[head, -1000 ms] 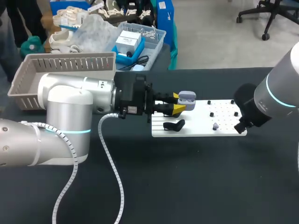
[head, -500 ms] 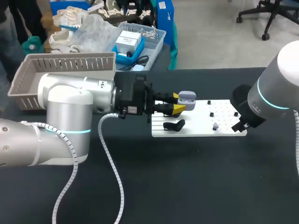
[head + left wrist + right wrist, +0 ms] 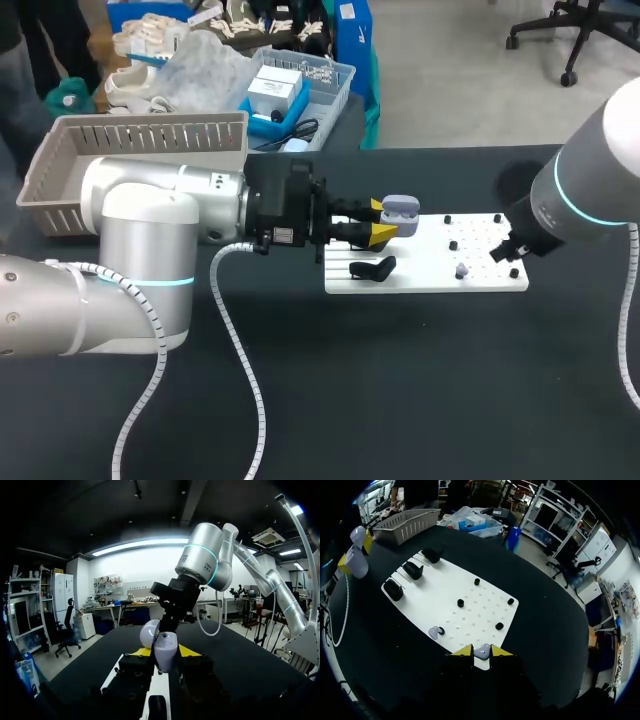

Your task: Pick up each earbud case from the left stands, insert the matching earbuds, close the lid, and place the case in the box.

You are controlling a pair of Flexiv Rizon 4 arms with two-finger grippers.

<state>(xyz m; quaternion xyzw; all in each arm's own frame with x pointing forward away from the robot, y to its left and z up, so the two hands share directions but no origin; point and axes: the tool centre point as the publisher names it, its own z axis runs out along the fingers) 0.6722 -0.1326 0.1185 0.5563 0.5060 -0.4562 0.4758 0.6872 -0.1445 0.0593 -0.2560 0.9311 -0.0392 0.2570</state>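
Left gripper (image 3: 382, 221) clamped on the open earbud case (image 3: 401, 210), above the left end of the board (image 3: 430, 281). Right gripper (image 3: 481, 650) pinches an earbud (image 3: 481, 653) over the right end. We judge both light, rigid and slick, so hold the case by its body, never the lid.

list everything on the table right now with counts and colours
earbud case: one, lavender, lid open, over the board's left end
loose earbud: one, lavender, on the board beside a peg
held earbud: one, lavender, between the right arm's jaws
stands: three, black, along the board's left end
pegs: at least four, black, on the board's right half
board: one, white, mid-table
basket: one, grey, table's far left corner
table: one, black
left arm: silver, jaws shut on the earbud case
right arm: silver, over the board's right end, jaws shut on the held earbud
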